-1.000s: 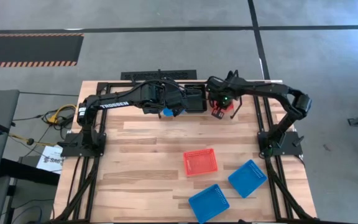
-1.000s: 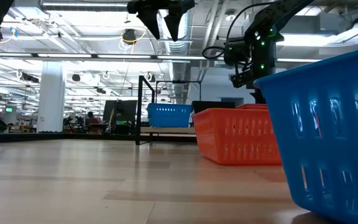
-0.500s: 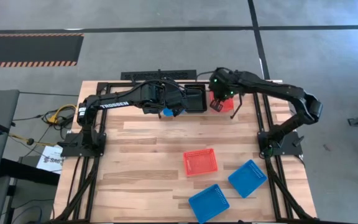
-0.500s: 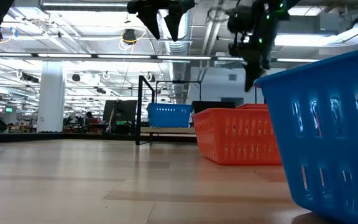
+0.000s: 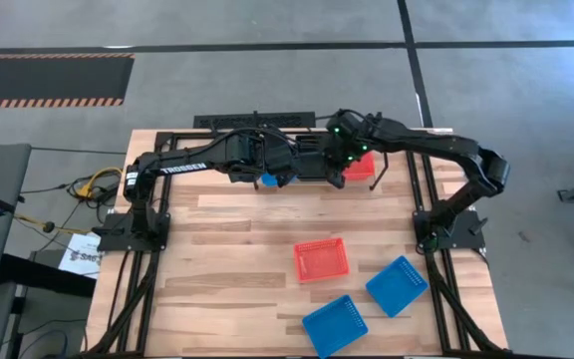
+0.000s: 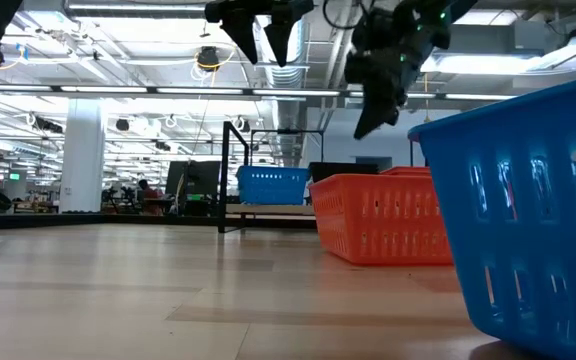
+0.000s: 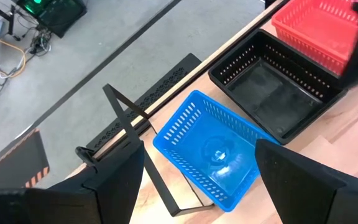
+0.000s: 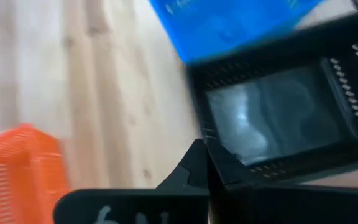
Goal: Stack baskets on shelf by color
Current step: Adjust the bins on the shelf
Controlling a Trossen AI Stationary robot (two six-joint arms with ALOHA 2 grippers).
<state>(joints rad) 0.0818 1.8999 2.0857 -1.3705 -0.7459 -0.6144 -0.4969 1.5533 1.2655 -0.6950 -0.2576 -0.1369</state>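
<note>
On the shelf (image 6: 234, 175) along the table's far edge, a blue basket (image 7: 209, 149), a black basket (image 7: 277, 93) and a red-orange basket (image 7: 319, 28) rest on their bottoms in a row. My left gripper (image 7: 197, 180) hovers open above the blue basket (image 5: 267, 180), touching nothing. My right gripper (image 5: 340, 152) hangs shut in the air over the black basket (image 8: 278, 124), next to the red-orange basket (image 5: 363, 167). One more red-orange basket (image 5: 321, 258) and two blue baskets (image 5: 397, 285) (image 5: 334, 324) lie on the tabletop.
The loose baskets sit in the table's near right quarter. Bare planks (image 5: 217, 269) spread over the left and middle of the table. The shelf's black upright rod (image 7: 126, 112) stands just left of the blue basket. The arm bases (image 5: 133, 224) (image 5: 446, 224) sit at the side edges.
My right gripper has risen from the red-orange basket on the shelf and swung toward the table's left, ending above the black basket. The red-orange basket has stayed on the shelf.
</note>
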